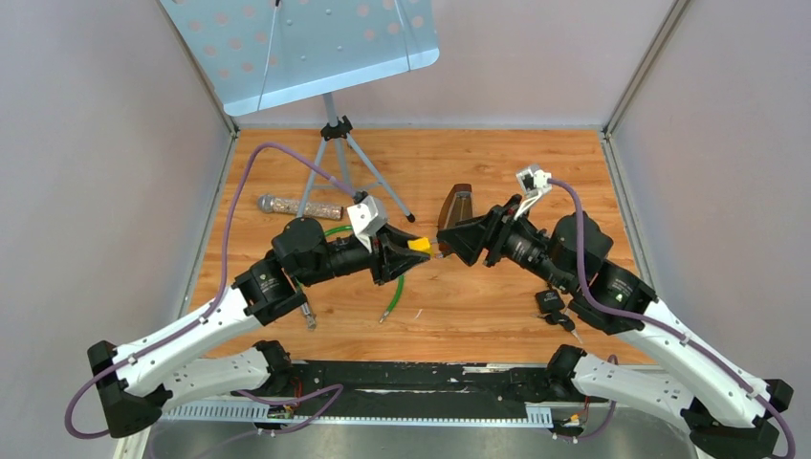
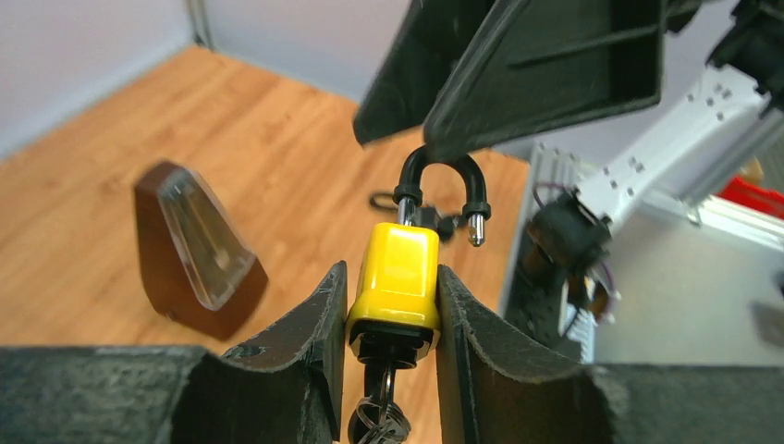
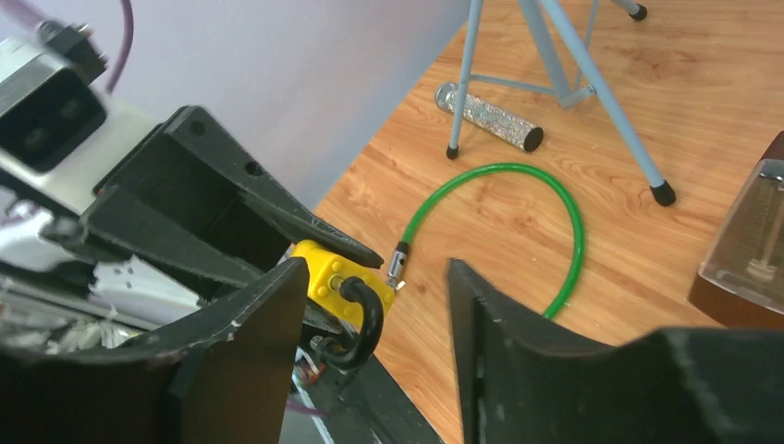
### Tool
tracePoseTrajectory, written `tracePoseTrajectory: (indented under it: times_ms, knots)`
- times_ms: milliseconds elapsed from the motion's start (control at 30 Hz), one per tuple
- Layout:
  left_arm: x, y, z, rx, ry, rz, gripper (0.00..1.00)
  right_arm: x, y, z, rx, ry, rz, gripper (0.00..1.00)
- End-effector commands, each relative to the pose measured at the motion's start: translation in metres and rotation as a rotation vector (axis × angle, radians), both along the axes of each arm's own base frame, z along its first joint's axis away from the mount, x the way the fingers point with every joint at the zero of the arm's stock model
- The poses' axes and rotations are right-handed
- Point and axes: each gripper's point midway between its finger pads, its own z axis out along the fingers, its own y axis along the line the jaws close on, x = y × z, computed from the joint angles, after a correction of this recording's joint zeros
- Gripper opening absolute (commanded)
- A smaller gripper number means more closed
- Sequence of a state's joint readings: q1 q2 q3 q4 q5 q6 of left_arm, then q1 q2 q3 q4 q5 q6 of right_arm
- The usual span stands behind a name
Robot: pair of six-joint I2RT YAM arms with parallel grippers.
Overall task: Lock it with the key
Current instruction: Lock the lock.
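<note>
The left fingers (image 2: 314,319), nearest the lens, are closed part-way onto the yellow block-shaped padlock (image 2: 398,277), pinching its sides so it stands upright between them; a small metal key (image 2: 381,407) on a ring hangs from its dark base, below the fingertips, apparently seated in the keyhole; the black curved steel shackle (image 2: 473,196) rises beyond the fingertips with its free leg out of the body, so the lock is open; the right fingers (image 3: 245,324) stand wide apart and hold nothing, the shackle lying just beside one of them; by this showing, pressing the shackle home and turning the key are left to do; the wooden bench (image 1: 478,306) lies below both.
</note>
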State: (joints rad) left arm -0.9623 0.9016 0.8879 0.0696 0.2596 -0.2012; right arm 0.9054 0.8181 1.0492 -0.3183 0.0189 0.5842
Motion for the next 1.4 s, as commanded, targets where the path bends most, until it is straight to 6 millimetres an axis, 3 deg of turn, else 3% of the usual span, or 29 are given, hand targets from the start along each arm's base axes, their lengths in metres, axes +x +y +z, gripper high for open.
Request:
tracePoseTrajectory:
  times_ms: [0,100,367,567,767,867,900,1067,1233,1367]
  knots:
    - [-0.031,0.011,0.009,0.014,0.075,-0.108,0.0,-0.022,-0.009,0.001,-0.063,-0.121,0.105,0.62]
    - [-0.032,0.018,0.01,-0.002,0.094,-0.124,0.0,-0.03,-0.01,-0.005,-0.063,-0.098,0.135,0.68]
    - [-0.031,0.022,0.01,-0.004,0.15,-0.219,0.0,-0.044,0.007,-0.033,-0.032,0.118,0.214,0.69]
    - [-0.036,0.018,0.008,0.02,0.211,-0.322,0.0,-0.034,0.016,-0.045,-0.058,0.169,0.192,0.49]
    - [-0.037,0.02,0.013,-0.002,0.259,-0.376,0.0,-0.021,0.017,-0.067,-0.106,0.187,0.146,0.18]
    - [-0.037,0.019,0.018,-0.029,0.269,-0.418,0.0,-0.016,0.014,-0.066,-0.11,0.128,0.127,0.01]
    - [-0.038,0.018,0.019,-0.035,0.292,-0.44,0.0,-0.015,0.013,-0.064,-0.107,0.104,0.125,0.0]
    - [-0.039,0.011,0.021,-0.062,0.396,-0.506,0.0,-0.012,0.012,-0.047,-0.064,-0.033,0.126,0.0]
    - [-0.042,0.01,0.029,-0.097,0.394,-0.541,0.0,-0.009,0.014,-0.039,-0.054,-0.091,0.128,0.01]
    - [-0.042,0.011,0.029,-0.093,0.374,-0.524,0.0,-0.009,0.011,-0.038,-0.055,-0.082,0.113,0.2]
